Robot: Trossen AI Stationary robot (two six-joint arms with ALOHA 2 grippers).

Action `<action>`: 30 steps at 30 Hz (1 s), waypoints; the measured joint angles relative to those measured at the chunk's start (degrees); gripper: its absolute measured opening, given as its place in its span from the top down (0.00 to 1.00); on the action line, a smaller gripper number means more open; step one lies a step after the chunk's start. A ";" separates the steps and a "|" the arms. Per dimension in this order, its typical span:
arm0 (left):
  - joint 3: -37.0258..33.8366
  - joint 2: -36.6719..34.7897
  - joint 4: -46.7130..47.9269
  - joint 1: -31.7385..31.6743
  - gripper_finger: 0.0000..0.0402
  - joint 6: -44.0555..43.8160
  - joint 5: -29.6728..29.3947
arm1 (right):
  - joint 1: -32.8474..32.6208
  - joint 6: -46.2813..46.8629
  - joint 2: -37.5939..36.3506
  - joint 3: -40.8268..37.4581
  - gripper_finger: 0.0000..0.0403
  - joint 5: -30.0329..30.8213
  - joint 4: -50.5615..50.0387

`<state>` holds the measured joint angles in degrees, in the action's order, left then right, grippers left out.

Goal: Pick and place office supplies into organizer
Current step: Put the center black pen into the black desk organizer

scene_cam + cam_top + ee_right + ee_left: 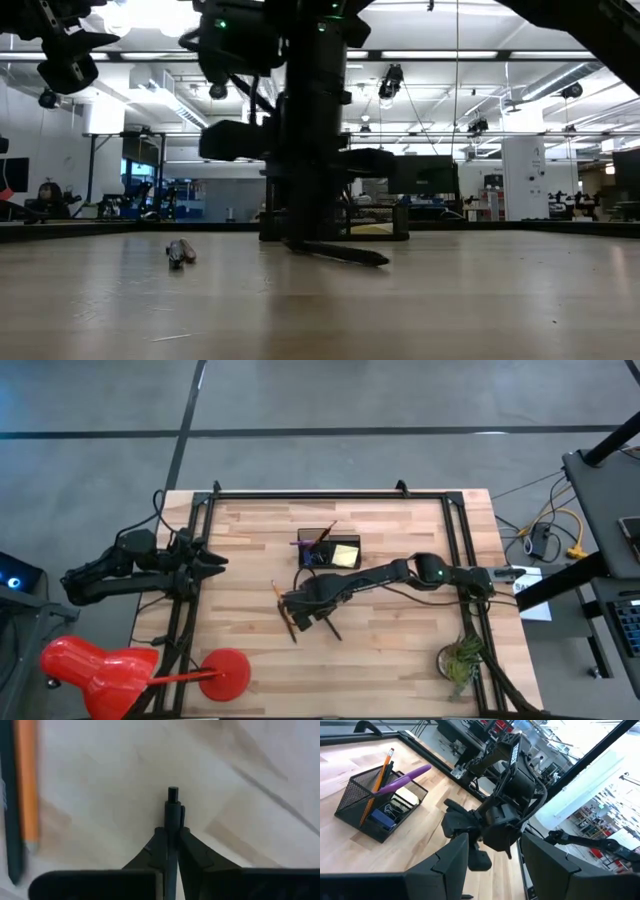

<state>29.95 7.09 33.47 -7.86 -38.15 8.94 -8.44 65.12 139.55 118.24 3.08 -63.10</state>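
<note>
Right gripper [170, 845] pinched tight on a dark pen [172, 815], low over mid-bench just in front of the organizer [330, 549]. Orange pencil [27, 780] lies nearby. Left gripper [212, 563] parked at left edge, fingers spread, empty.

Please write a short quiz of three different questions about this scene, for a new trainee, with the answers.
1. True or false: the purple-handled scissors already stand in the organizer.
2. What does the right gripper hold between its fingers? A) a yellow pad B) a dark pen C) nothing
3. Where does the left gripper wait?

Key:
1. True; an orange pencil stands in it too.
2. B, the dark pen, low over the table.
3. At the table's left edge, away from the supplies.
</note>
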 joint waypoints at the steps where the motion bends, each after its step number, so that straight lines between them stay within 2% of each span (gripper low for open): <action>1: 0.00 0.00 0.00 0.01 0.58 0.00 0.01 | -0.20 0.70 -0.16 0.59 0.97 1.94 0.12; 4: 0.00 -0.04 0.00 0.02 0.58 0.00 0.01 | -1.19 4.50 -1.09 3.37 0.97 11.68 -0.11; 10: 0.00 -0.09 -0.04 0.02 0.58 0.01 -0.01 | -1.96 11.30 -9.67 8.94 0.97 33.41 -0.68; 15: 0.00 -0.09 -0.02 0.00 0.58 0.02 -0.02 | -2.50 11.32 -13.45 9.81 0.97 59.23 -1.61; 17: 0.00 -0.09 -0.03 0.01 0.58 0.02 0.01 | -2.11 9.39 -15.11 10.36 0.97 67.30 -1.21; 22: 0.00 -0.11 -0.04 0.00 0.58 4.64 -0.01 | 0.01 6.07 -13.90 9.28 0.97 71.41 -1.13; 27: 0.00 -0.11 -0.02 0.00 0.58 9.79 0.00 | 2.83 12.59 -11.66 7.33 0.99 77.01 -1.07; 30: 0.00 -0.11 -0.04 0.00 0.58 13.36 -0.03 | 5.66 16.49 -9.69 6.80 0.99 77.85 -0.96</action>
<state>29.95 6.98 33.44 -7.86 -24.79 8.92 -2.78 81.61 129.86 125.04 80.92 -64.07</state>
